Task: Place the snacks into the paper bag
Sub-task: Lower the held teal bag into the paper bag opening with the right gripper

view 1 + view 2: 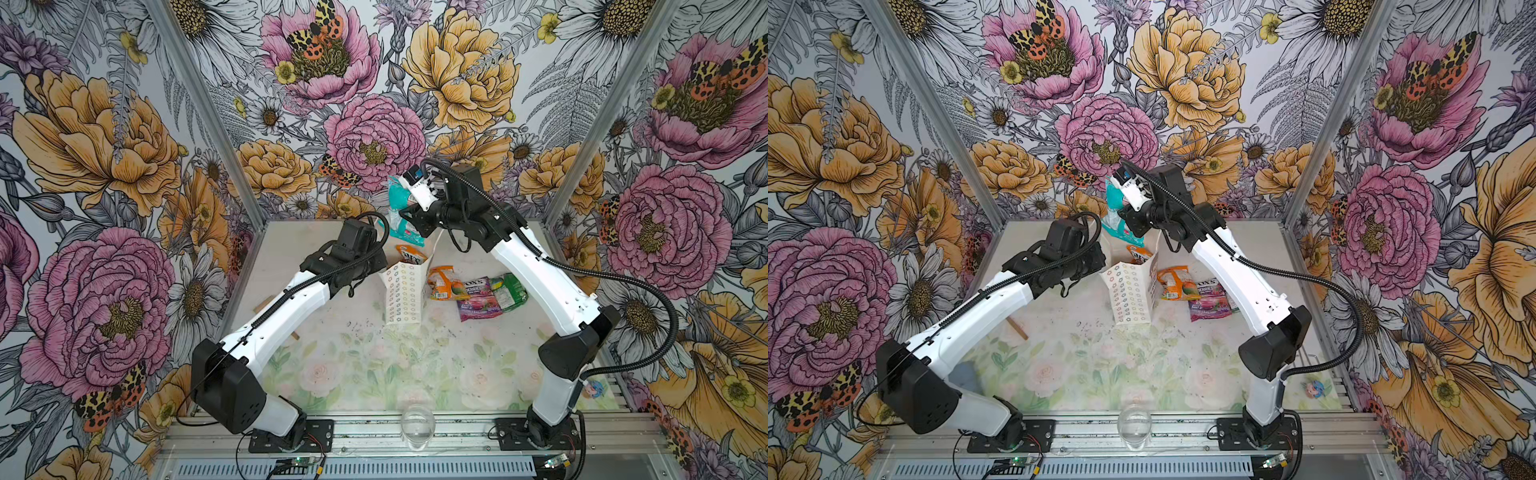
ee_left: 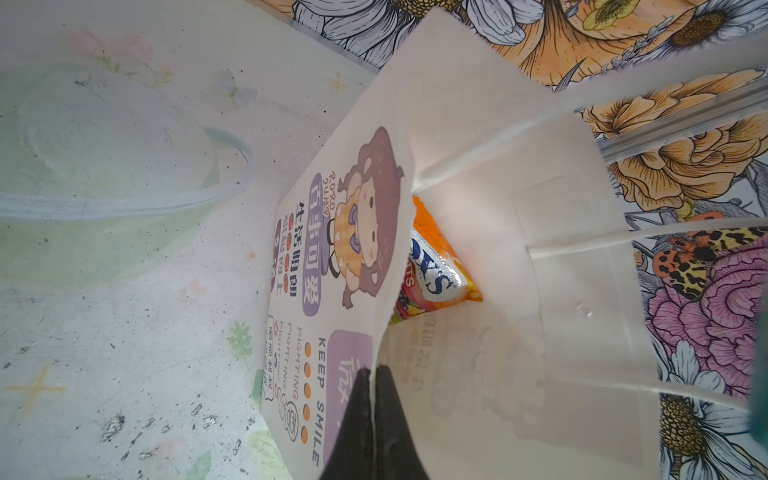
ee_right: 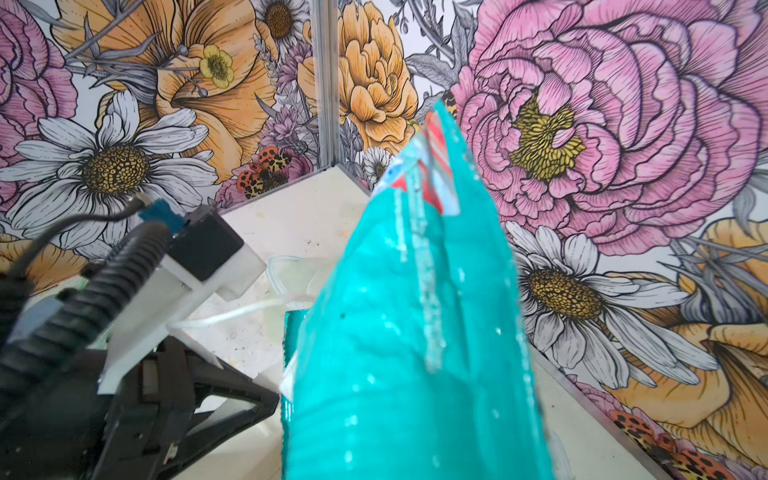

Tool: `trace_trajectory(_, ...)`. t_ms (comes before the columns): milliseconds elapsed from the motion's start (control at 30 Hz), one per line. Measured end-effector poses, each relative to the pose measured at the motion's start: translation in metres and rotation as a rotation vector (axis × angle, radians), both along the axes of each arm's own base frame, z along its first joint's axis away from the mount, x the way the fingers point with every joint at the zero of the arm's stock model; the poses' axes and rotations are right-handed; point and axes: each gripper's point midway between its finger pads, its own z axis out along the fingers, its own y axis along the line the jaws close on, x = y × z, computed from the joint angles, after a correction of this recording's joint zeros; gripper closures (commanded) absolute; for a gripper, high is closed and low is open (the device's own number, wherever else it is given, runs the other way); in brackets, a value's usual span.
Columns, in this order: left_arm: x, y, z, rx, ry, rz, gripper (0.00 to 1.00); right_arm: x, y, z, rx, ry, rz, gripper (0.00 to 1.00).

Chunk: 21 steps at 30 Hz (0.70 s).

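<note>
A: What has your left tool got?

B: My left tool (image 2: 372, 376) is pressed together on the rim of the bag (image 1: 402, 293), with one finger inside the wall and one outside. The bag stands upright near the middle of the surface (image 1: 365, 332), nearer the far edge, with its mouth open.

A: And the right?

B: My right tool (image 1: 402, 214) is pinching the teal packet (image 1: 400, 232). The packet hangs upright in the air over the bag's mouth, on the far-edge side. I cannot tell whether its lower end has reached the rim. In the right wrist view it fills the middle of the frame.

A: Anything inside the bag?

B: One orange packet (image 2: 440, 266) leans against an inner wall, and it shows through the mouth in both top views.

A: What lies outside?

B: Three packets lie on the surface to the right of the bag. A loose orange packet (image 1: 444, 284) is just beside the bag, then comes a purple packet (image 1: 478, 299), then a green packet (image 1: 510, 291) — purple and green touch and overlap.
</note>
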Motion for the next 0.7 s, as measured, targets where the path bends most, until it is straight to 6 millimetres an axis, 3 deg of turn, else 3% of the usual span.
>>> trace_trajectory(333,0.0,0.0,0.0,0.0,0.0,0.0,1.0,0.01,-0.008,0.0,-0.005,-0.001,-0.077,1.0)
trace_trajectory(700,0.0,0.0,0.0,0.0,0.0,0.0,1.0,0.02,-0.004,-0.037,-0.056,0.059,-0.088,1.0)
